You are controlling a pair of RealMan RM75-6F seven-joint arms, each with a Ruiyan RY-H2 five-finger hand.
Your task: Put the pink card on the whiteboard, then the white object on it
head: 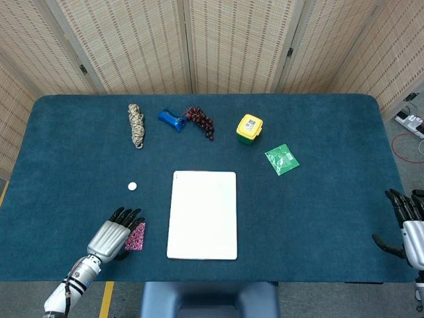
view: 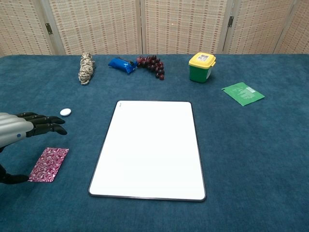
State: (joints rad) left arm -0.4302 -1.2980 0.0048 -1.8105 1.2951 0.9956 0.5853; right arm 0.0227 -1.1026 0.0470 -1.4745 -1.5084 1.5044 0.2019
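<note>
The left hand [head: 116, 234] hangs with its fingers [view: 46, 123] spread and empty, and the pink card [view: 49, 164] lies flat on the worktop right under them. The card looks thin, light and bendy, so it is best pinched at an edge. The whiteboard [head: 203, 214] is just past the fingertips.

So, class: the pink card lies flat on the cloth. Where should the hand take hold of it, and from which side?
Probably by its long edges, from above. The pink card lies flat on the table, with no raised part to grip. The left hand hovers over it, open; its fingers could pinch across the narrow width.
</note>
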